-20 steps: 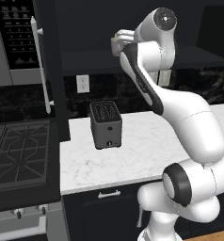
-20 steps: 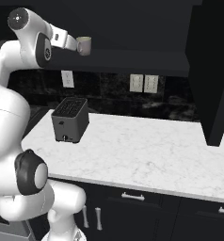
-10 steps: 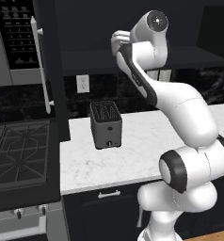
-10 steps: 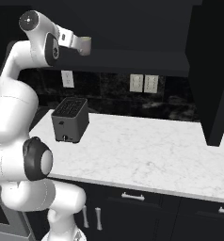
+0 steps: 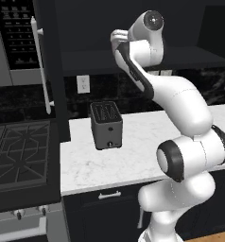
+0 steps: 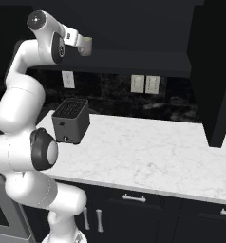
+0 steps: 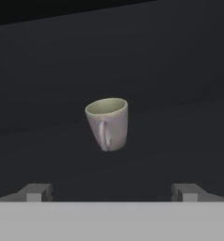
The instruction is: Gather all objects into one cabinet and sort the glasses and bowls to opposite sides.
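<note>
The gripper (image 7: 112,192) stands wide apart and empty, facing a pale cup (image 7: 108,124) with dark shelf (image 7: 180,141) space on all sides.

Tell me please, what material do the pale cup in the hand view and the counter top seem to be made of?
The pale cream cup with a handle looks like matte glazed ceramic: thick rim, dull even surface, though stoneware or plastic is possible. The white counter top looks like polished marble or a marble-look stone, going by its fine grey veins.

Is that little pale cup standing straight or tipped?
Standing straight: in the hand view the cup stands, rim up, on the dark shelf.
</note>
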Motion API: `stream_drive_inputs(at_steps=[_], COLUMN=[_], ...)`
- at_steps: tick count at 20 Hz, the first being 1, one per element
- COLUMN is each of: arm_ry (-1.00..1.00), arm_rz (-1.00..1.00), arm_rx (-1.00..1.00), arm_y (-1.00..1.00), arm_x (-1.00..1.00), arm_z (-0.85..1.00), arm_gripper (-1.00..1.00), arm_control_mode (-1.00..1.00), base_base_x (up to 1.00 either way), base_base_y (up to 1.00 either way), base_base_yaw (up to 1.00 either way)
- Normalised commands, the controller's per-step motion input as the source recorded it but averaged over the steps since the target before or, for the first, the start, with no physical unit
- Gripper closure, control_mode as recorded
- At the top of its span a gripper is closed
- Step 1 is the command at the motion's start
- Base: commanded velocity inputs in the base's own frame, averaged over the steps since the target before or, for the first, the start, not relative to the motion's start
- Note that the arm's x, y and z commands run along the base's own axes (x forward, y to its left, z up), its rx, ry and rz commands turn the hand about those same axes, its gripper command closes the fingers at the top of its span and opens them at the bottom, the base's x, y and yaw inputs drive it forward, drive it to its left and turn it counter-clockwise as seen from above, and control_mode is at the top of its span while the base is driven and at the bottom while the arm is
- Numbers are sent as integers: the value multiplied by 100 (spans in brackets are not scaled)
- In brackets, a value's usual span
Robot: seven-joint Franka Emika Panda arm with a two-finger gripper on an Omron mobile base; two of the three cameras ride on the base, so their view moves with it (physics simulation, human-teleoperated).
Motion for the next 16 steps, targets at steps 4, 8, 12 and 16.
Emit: stream_drive_inputs(at_steps=[4,8,12,16], arm_ry=[0,2,2,0], arm_rz=[0,0,0,0], arm_rx=[0,0,0,0], arm_y=[0,0,1,3], arm_x=[17,21,29,31], arm_z=[-4,-12,-14,-2], arm_gripper=[-100,-100,-100,-100], arm_control_mode=[-100,-100,-100,-100], base_base_x=[0,0,0,0], base_base_y=[0,0,0,0], base_base_yaw=[0,0,0,0])
